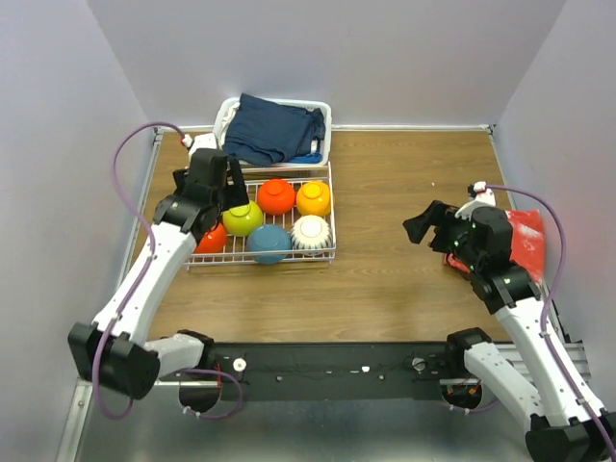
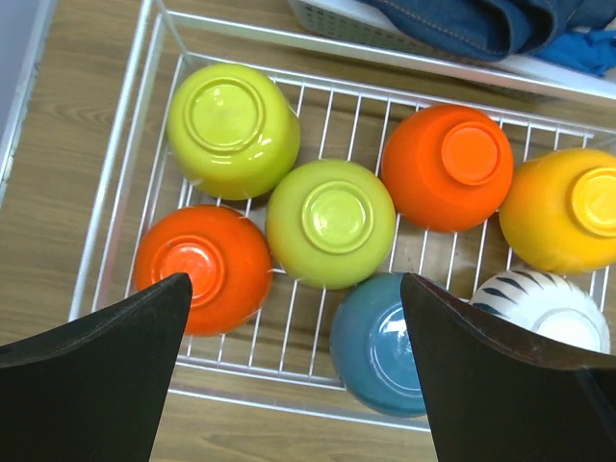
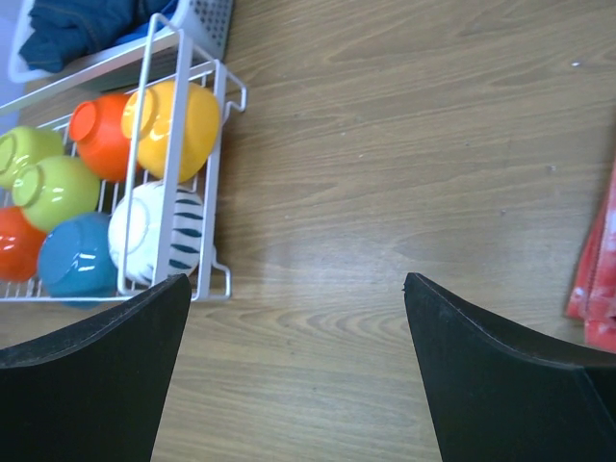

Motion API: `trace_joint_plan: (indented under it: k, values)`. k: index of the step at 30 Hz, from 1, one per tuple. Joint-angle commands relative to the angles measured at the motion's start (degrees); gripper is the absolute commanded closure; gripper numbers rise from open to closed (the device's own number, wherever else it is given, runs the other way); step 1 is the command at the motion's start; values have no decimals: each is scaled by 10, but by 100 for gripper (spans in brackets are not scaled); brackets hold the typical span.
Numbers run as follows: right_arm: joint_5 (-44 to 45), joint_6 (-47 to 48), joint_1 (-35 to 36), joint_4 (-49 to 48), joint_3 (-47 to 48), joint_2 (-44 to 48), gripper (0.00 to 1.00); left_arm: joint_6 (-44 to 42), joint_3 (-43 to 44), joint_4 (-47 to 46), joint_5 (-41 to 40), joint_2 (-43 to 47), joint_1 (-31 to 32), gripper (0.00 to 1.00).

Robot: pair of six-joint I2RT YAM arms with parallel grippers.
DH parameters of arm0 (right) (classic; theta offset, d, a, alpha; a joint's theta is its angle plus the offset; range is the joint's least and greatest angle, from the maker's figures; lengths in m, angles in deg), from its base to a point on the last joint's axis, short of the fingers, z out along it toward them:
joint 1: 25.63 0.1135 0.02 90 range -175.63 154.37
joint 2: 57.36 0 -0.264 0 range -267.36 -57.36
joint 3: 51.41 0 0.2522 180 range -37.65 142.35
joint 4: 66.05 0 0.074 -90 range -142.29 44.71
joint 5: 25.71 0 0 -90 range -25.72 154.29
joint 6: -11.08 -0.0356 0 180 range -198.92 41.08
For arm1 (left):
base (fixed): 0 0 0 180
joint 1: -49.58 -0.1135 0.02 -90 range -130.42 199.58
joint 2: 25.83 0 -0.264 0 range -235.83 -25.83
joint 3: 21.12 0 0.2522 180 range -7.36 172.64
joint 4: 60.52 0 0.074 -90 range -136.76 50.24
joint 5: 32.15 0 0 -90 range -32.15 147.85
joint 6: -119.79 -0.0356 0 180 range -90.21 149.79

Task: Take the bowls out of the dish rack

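Observation:
The white wire dish rack (image 1: 289, 260) sits at the left of the table and holds the bowls upside down. In the left wrist view I see two lime-green bowls (image 2: 232, 128) (image 2: 330, 221), two red-orange bowls (image 2: 204, 267) (image 2: 447, 166), an orange-yellow bowl (image 2: 563, 207), a blue bowl (image 2: 385, 344) and a white ribbed bowl (image 2: 539, 308). My left gripper (image 1: 228, 183) is open and empty above the rack's left half, and hides one lime-green bowl in the top view. My right gripper (image 1: 425, 221) is open and empty over bare table, well right of the rack.
A white plastic basket with dark blue cloth (image 1: 274, 130) stands right behind the rack. A red flat object (image 1: 527, 241) lies at the table's right edge beside the right arm. Walls close the table on three sides.

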Motion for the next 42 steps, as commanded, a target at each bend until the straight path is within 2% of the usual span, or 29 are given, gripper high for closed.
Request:
trace_joint_plan:
  k: [1,10,18,24,30,42]
  values:
    - [-64,18,9,-12,-17,17,0,-7,61,56,7,-73,15,1]
    - [-80,28,11,-12,-3,-8,0,-94,118,64,6,-186,49,1]
    - [-100,20,10,-8,14,-53,0,-82,164,93,0,-274,64,1]
    - [-108,20,11,-18,13,-65,0,-78,199,134,-52,-331,95,1]
    - [-107,34,11,-10,13,-73,0,-58,187,154,-67,-324,113,1]
    - [-125,63,11,-14,19,-116,0,3,116,172,16,-223,121,1]
